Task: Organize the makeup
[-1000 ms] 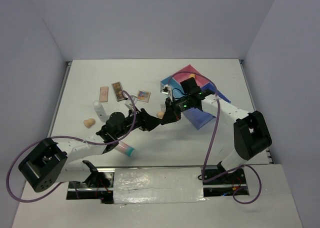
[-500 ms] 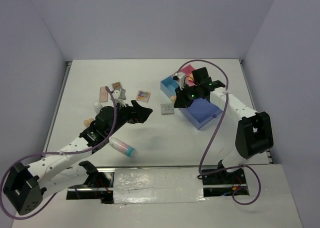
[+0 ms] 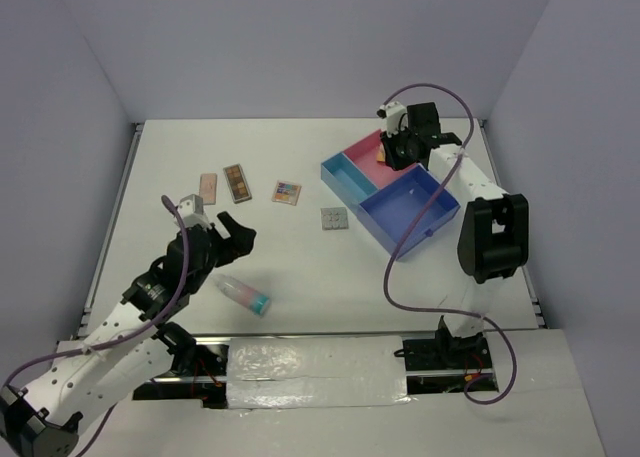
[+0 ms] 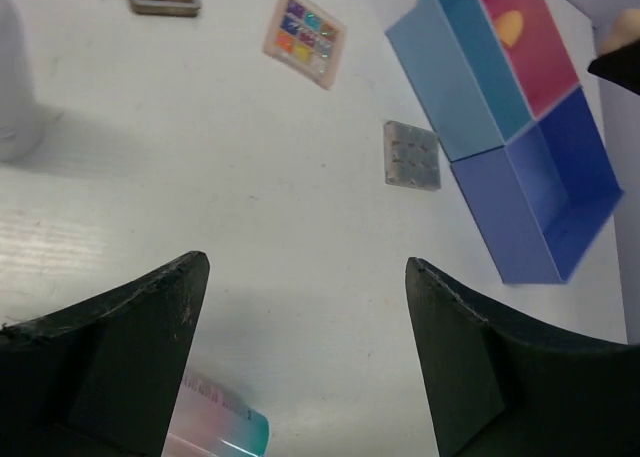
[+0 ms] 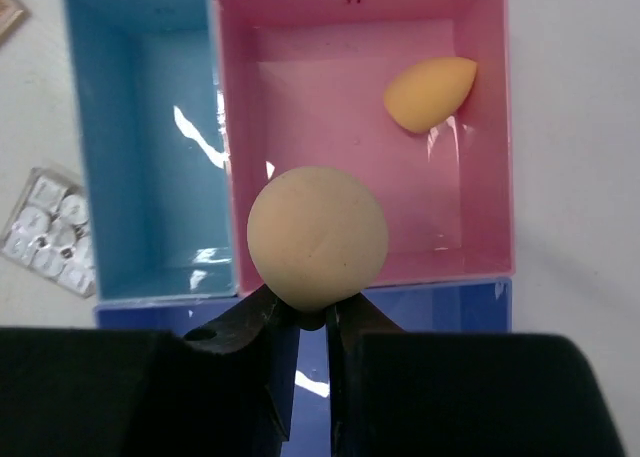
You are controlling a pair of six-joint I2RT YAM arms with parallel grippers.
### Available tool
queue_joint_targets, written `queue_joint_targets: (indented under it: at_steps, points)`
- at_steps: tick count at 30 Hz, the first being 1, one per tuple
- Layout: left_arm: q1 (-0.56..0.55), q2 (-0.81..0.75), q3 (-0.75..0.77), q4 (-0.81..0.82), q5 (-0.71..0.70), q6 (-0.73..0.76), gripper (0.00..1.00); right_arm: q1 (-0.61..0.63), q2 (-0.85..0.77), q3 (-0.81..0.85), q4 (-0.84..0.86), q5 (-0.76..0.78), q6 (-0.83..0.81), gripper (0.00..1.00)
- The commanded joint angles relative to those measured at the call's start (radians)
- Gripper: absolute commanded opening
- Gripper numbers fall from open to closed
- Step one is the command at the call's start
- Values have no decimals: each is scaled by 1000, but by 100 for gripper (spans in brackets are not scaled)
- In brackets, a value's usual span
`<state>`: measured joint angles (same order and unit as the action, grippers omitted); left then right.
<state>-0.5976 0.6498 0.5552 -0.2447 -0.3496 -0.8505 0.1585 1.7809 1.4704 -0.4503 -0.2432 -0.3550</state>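
Note:
My right gripper (image 5: 312,312) is shut on a tan round sponge (image 5: 318,237) and holds it above the pink compartment of the tray (image 5: 222,177). A second, orange-tan sponge (image 5: 430,92) lies in that compartment. In the top view the right gripper (image 3: 395,153) hangs over the tray's far corner. My left gripper (image 3: 232,233) is open and empty above the table, with the teal-capped tube (image 3: 245,295) just near of it. The peach (image 3: 208,186), brown (image 3: 237,182), multicoloured (image 3: 287,192) and grey (image 3: 334,219) palettes lie on the table. The white bottle (image 4: 15,87) shows at the left wrist view's edge.
The tray (image 3: 345,182) has light blue, pink and dark blue compartments; the blue ones hold nothing. It stands at the back right. White walls enclose the table on three sides. The left arm's wrist covers the table patch near the bottle in the top view.
My right gripper has carried the sponge from the table's middle to the back right, over the pink compartment. My left arm has moved left.

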Motion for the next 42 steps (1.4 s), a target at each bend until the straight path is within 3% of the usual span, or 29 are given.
queue_joint_targets:
  at_steps: [1,4,8,13,16,21,23,26,27,30,34,42]
  points:
    - [28,-16,-5,-117,-64,-85,91,-11,72,83,21,62,5,21]
    - [58,-15,-3,-163,-66,-117,84,-13,129,128,4,65,-1,28]
    - [126,-6,-1,-183,-26,-125,62,-16,182,189,-24,45,1,40]
    - [209,25,2,-215,35,-124,39,-22,203,223,-56,16,1,64]
    - [240,43,0,-235,50,-137,32,-23,166,200,-48,-1,-7,76]
    - [265,53,-6,-261,51,-173,37,-31,134,203,-106,-66,-47,95]
    - [274,44,-6,-284,41,-203,41,-36,115,217,-155,-179,-99,100]
    - [285,28,-3,-361,5,-290,51,-65,39,173,-220,-379,-182,100]
    - [291,25,-1,-390,-8,-358,53,-69,16,128,-220,-489,-194,100]
    - [303,33,3,-478,-29,-445,52,-68,-70,44,-199,-600,-203,99]
    - [329,66,8,-541,-35,-507,52,-68,-144,-27,-182,-671,-179,95]
    - [420,278,58,-545,-87,-412,53,-70,-196,-97,-174,-716,-151,92]
